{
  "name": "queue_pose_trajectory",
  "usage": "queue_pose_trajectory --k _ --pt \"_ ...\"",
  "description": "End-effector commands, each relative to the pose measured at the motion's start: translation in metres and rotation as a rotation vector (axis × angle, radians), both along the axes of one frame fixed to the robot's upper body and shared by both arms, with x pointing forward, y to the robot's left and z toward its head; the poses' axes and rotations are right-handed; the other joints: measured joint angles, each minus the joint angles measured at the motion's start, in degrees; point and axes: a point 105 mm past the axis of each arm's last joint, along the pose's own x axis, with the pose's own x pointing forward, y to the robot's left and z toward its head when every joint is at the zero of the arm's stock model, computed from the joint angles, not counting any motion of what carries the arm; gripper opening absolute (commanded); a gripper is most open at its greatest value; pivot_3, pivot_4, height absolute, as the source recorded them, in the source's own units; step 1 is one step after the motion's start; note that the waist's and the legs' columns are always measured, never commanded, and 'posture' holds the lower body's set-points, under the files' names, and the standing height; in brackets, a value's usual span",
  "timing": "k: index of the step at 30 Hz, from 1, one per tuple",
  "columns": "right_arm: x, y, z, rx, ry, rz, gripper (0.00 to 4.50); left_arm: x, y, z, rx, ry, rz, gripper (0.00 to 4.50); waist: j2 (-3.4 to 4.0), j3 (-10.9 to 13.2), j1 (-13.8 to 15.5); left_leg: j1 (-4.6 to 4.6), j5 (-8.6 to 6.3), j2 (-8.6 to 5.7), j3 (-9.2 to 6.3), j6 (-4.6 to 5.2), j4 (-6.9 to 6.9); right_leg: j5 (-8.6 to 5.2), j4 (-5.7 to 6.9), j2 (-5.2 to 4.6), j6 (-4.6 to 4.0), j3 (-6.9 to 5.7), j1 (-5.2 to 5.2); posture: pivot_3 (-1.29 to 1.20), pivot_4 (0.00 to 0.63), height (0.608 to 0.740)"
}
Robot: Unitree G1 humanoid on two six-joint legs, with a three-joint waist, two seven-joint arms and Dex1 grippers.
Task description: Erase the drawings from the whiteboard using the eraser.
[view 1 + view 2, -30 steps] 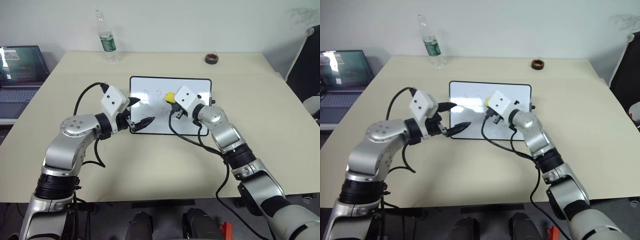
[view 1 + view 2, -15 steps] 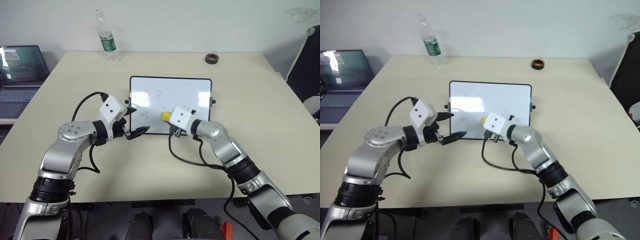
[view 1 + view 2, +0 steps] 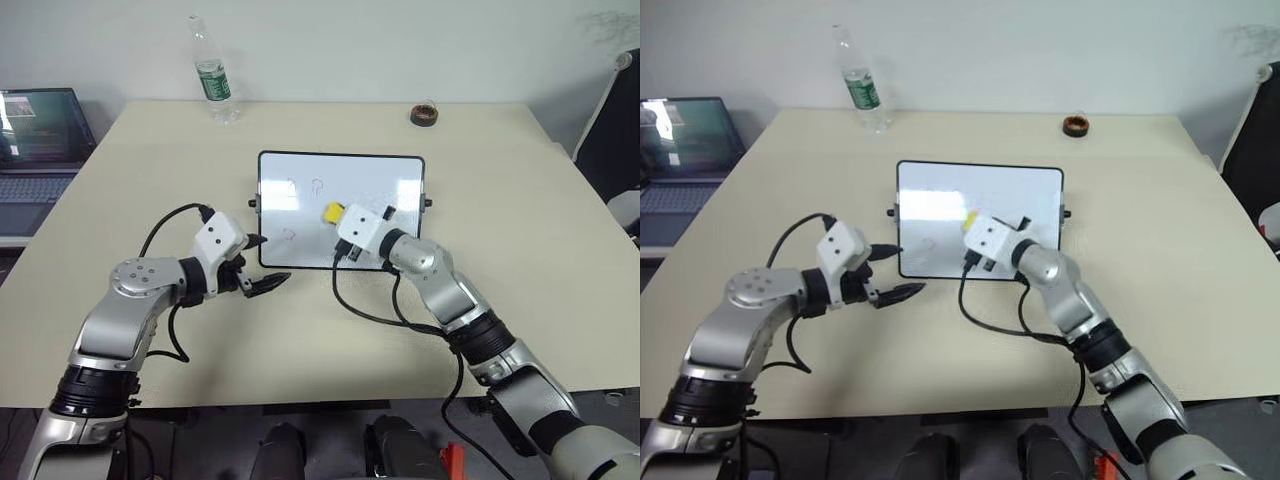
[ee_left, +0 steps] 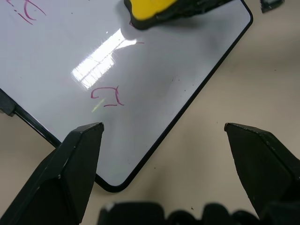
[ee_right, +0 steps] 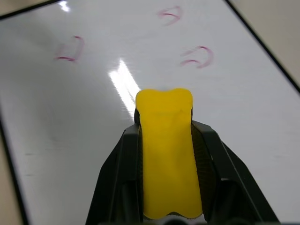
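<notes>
Yellow eraser (image 3: 333,212), pinched in the right tool (image 3: 337,216), has swept back up over the whiteboard (image 3: 380,180) on the bench (image 3: 520,200); four drawings (image 3: 291,186) remain, so wiping continues. Left tool (image 3: 262,265), spread, has dropped off the board's near-left corner.

Beige rectangular table (image 3: 520,260). Glossy white whiteboard with thin black frame (image 3: 385,185) lies flat near its middle. Clear plastic water bottle with green label (image 3: 212,75) stands upright beyond the whiteboard's far left corner; small dark ring-shaped object (image 3: 425,116) sits beyond its far right corner.
</notes>
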Motion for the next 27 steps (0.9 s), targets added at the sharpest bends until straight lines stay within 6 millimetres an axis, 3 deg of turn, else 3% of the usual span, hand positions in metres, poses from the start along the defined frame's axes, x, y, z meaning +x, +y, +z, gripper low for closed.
queue_pose_trajectory --k 1,7,10,13,16,23,27 --pt "-0.009 0.007 -0.001 -0.018 -0.003 0.052 1.07 -0.001 0.001 0.008 0.01 -0.043 -0.009 4.5 0.0 0.0 0.02 0.0 0.0 0.0 -0.01 0.0 0.0 0.0 0.0 0.0 0.0 -0.01 0.01 0.0 0.15 0.74" --pt "0.023 -0.016 0.036 0.08 -0.152 -0.162 1.07 -0.002 0.001 0.007 0.007 -0.041 -0.009 4.5 0.01 0.01 0.03 0.01 0.01 -0.01 -0.03 0.0 0.02 0.0 0.07 -0.01 0.0 -0.02 0.0 0.0 0.15 0.74" --pt "0.022 -0.018 0.02 0.012 -0.1 -0.143 1.07 -0.002 0.0 0.007 0.004 -0.042 -0.014 4.5 0.01 0.01 0.1 0.0 0.0 -0.01 -0.02 0.0 0.02 0.0 0.04 -0.01 0.0 -0.02 0.0 0.0 0.15 0.74" --pt "0.007 -0.02 -0.01 -0.089 0.001 -0.058 1.07 -0.002 0.0 0.007 0.001 -0.043 -0.017 4.5 0.0 0.0 0.11 0.0 0.0 -0.01 -0.02 0.0 -0.02 0.0 -0.05 -0.02 0.0 -0.03 0.03 0.0 0.15 0.74" --pt "-0.008 -0.02 -0.024 -0.167 0.033 0.02 1.07 -0.001 -0.001 0.005 -0.001 -0.043 -0.02 4.5 0.0 -0.01 0.11 0.02 0.0 -0.02 -0.05 0.0 -0.01 0.0 -0.08 -0.03 0.0 -0.06 0.08 0.0 0.15 0.74" --pt "0.021 -0.048 0.012 -0.044 -0.104 -0.201 1.07 0.0 -0.002 0.002 -0.009 -0.041 -0.029 4.5 0.0 0.0 0.1 0.09 0.01 -0.02 -0.09 0.0 0.08 0.01 0.13 -0.01 0.0 -0.09 0.11 0.0 0.15 0.74" --pt "0.016 -0.048 0.001 -0.077 -0.063 -0.175 1.07 0.001 -0.001 0.0 -0.01 -0.04 -0.031 4.5 -0.01 -0.01 0.43 0.06 0.01 -0.04 -0.1 0.0 0.14 0.0 0.14 -0.01 0.0 -0.11 0.12 0.0 0.15 0.74"
